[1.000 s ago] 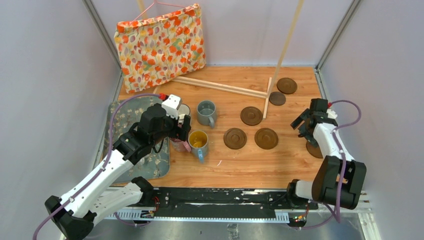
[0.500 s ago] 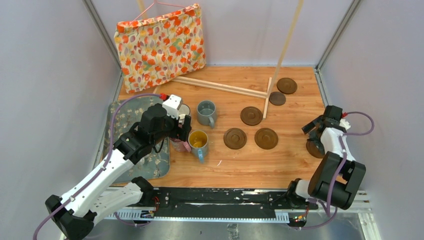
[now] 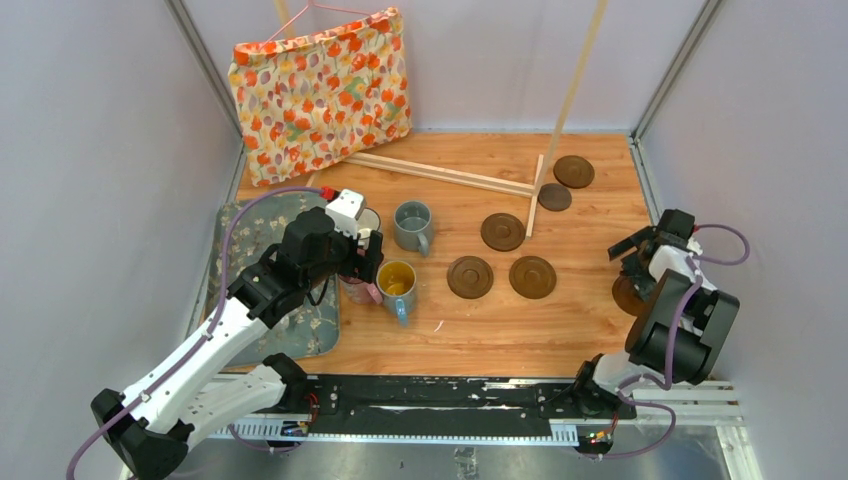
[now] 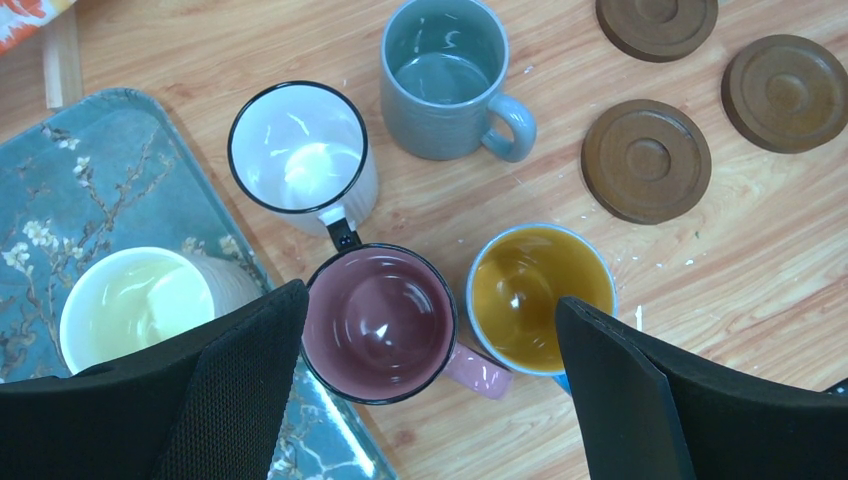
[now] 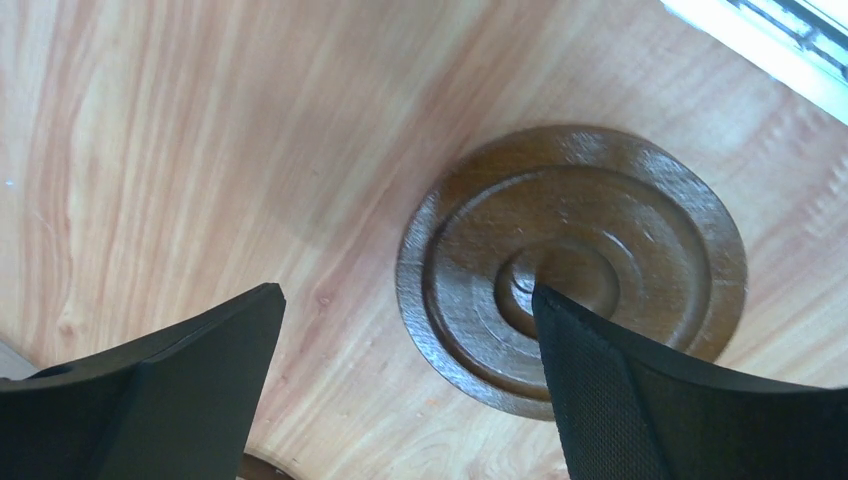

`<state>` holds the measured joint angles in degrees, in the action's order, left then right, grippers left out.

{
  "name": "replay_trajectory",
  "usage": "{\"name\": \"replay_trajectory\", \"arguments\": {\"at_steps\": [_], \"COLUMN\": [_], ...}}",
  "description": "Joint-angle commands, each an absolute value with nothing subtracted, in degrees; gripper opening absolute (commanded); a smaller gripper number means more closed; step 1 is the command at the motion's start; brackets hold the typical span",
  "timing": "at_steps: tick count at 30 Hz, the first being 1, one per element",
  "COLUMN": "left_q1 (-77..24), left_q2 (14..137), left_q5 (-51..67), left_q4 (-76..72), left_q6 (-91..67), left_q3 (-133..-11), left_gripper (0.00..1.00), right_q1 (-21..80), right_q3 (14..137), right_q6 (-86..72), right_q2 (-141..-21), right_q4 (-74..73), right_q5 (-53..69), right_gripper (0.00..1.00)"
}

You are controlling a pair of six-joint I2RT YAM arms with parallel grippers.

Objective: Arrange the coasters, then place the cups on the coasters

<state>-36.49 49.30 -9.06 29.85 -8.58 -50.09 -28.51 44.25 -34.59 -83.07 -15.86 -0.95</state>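
Five dark-brown coasters lie open on the wooden table: two at the back right (image 3: pixel 575 170) (image 3: pixel 554 197), three mid-table (image 3: pixel 502 231) (image 3: pixel 470 277) (image 3: pixel 532 277). Another coaster (image 5: pixel 570 265) lies near the right edge, and my right gripper (image 5: pixel 405 295) hangs open just above it, one finger over its centre. My left gripper (image 4: pixel 428 310) hovers open above the pink cup (image 4: pixel 380 320) and the blue cup with yellow inside (image 4: pixel 540 295), holding nothing. Close by stand the white dark-rimmed cup (image 4: pixel 300 150), the grey-blue cup (image 4: pixel 445 75) and a cream cup (image 4: pixel 135 300).
A grey floral mat (image 3: pixel 250 225) lies at the left under the cream cup. A floral fabric bag (image 3: pixel 320 90) hangs at the back. Wooden slats (image 3: pixel 440 172) lie at the back, one slat (image 3: pixel 572 95) standing upright. Cage walls close both sides.
My right gripper has moved right and down toward the table's right edge, ending over the coaster there. The left arm and the cups have not moved.
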Motion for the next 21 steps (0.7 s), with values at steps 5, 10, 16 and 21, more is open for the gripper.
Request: {"name": "replay_trajectory", "arguments": {"at_steps": [5,10,16,21], "left_q1": [-36.1,-36.1,-36.1,-36.1], "left_q2": [49.2,49.3,49.2,49.2], "left_q5": [-8.2,-8.1,-8.2,-8.3], "left_q4": [29.5,29.6,29.5,29.6], "left_q6": [-8.7,-8.7,-8.7,-8.7], "left_q3": [-50.2,-50.2,-50.2,-50.2], "left_gripper": [1.0,1.0,1.0,1.0], "right_q1": [-27.4,-21.7,-14.8,-11.2], "right_q3": [44.3,40.1,34.5,30.3], "right_q6": [-33.7,-33.3,-35.6,-38.9], "right_q2": [-86.9,-82.4,-76.4,-70.2], "right_q4": [-17.8,-19.9,-21.2,-22.9], "right_q5": [6.4,7.6,9.4,9.6], "right_gripper": [0.97,0.97,0.97,0.97]}}
